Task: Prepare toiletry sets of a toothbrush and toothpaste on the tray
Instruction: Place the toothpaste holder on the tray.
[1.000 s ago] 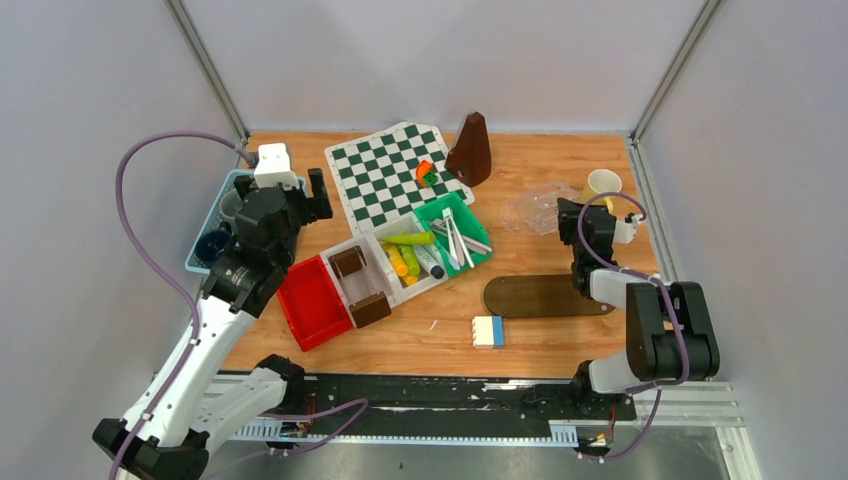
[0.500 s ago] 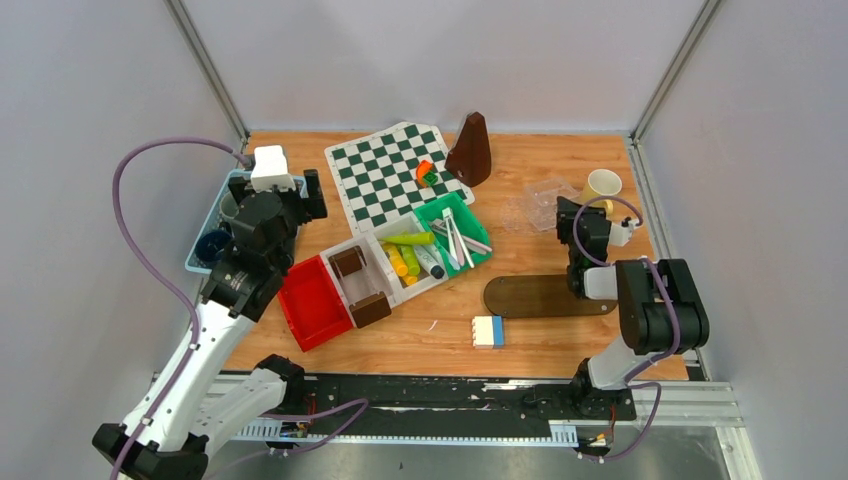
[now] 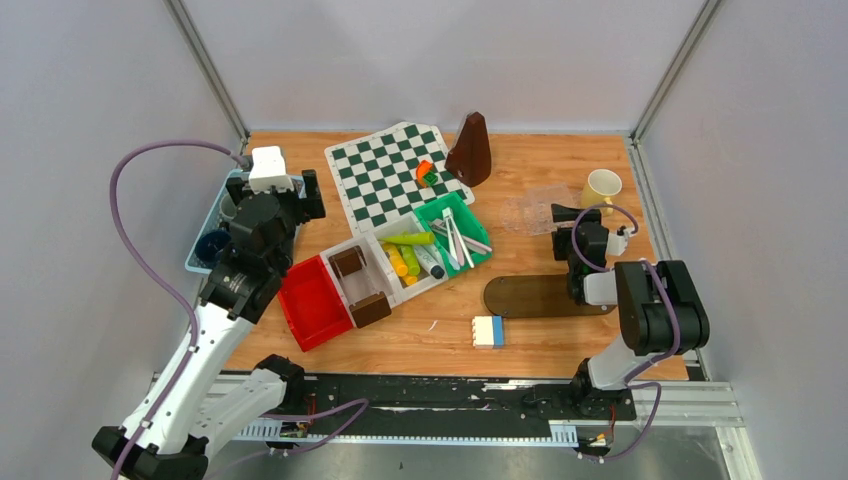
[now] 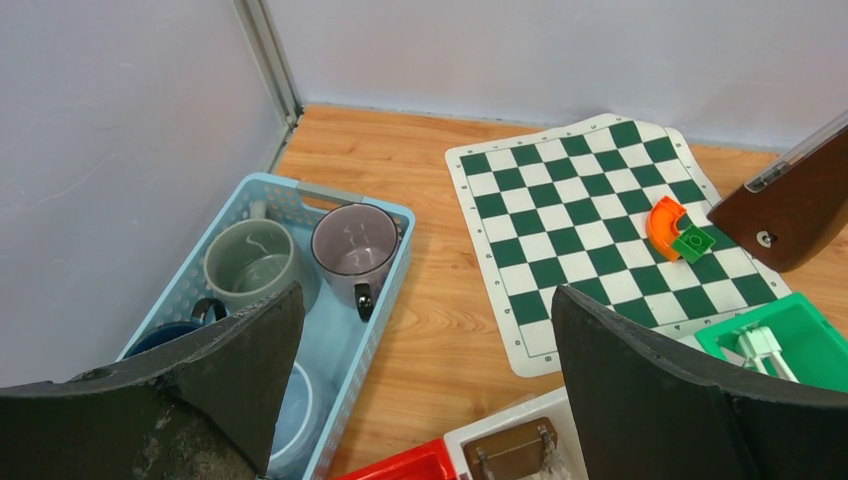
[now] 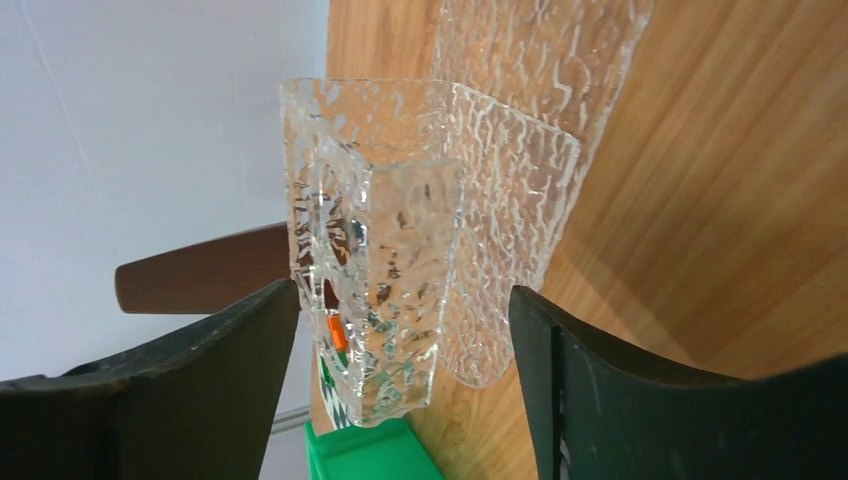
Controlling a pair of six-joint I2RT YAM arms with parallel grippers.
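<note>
My left gripper (image 4: 428,292) hangs open and empty above the blue basket (image 4: 390,270), which holds a grey mug (image 4: 352,245), a grey-green mug (image 4: 250,265), a dark blue mug (image 4: 170,335) and a light blue mug (image 4: 290,420). A pale yellow mug (image 3: 601,187) stands at the far right. Whitish toothbrushes (image 3: 458,235) lie in the green bin (image 3: 452,215). Yellow and green tubes (image 3: 405,255) lie in a white bin beside it. My right gripper (image 5: 400,290) is open, its jaws either side of a clear textured glass dish (image 5: 380,250) without touching it. A dark brown oval tray (image 3: 545,295) lies bare near the right arm.
A chessboard (image 3: 395,175) with small orange and green pieces lies at the back, next to a brown metronome (image 3: 470,150). A red bin (image 3: 313,300) and a white bin with brown blocks (image 3: 360,280) sit at centre left. A white-and-blue block (image 3: 489,330) lies near the front edge.
My right gripper has opened and let go of the glass dish, and it has moved slightly lower. The left arm has shifted only a little.
</note>
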